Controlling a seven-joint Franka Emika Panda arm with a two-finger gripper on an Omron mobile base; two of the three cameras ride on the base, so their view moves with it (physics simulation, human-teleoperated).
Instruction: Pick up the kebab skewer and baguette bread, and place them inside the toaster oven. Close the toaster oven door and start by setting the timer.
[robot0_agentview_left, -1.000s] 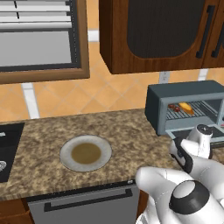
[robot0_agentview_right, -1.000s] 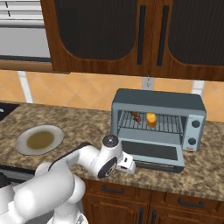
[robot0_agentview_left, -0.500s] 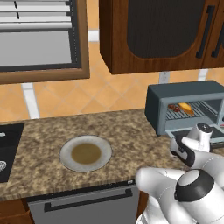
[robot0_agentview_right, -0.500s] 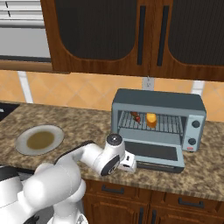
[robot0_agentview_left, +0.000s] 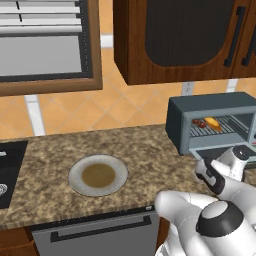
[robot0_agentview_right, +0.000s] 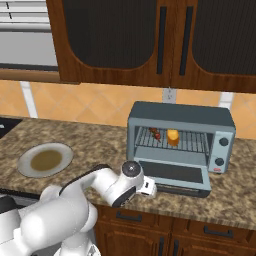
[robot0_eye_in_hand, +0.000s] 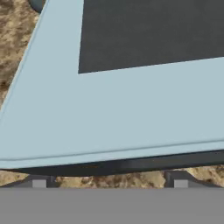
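The toaster oven door lies folded down flat, its front edge just ahead of the gripper, whose jaws stand wide apart and empty. The kebab skewer and baguette bread sit on the rack inside the toaster oven.

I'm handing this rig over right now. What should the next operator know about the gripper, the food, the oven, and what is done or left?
Gripper: fingers open, empty, low at the front edge of the open toaster oven door.
Kebab skewer and baguette bread: both on the rack inside the toaster oven.
Plate on the counter is bare.
Done: both foods loaded.
Left: lift the door shut, then set the timer.
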